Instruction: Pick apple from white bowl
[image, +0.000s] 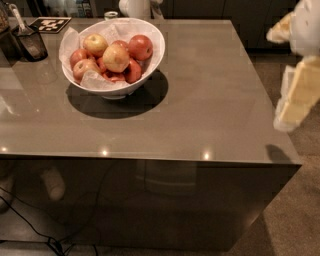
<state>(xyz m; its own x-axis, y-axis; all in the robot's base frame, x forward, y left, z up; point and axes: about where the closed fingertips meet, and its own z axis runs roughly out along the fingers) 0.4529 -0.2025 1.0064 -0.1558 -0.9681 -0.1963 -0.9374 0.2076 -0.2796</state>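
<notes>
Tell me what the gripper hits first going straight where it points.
The gripper, at the far right, seems aimed down and left; it would likely hit the table near its right edge first, far from the white bowl and apple. Depth is unclear.
</notes>
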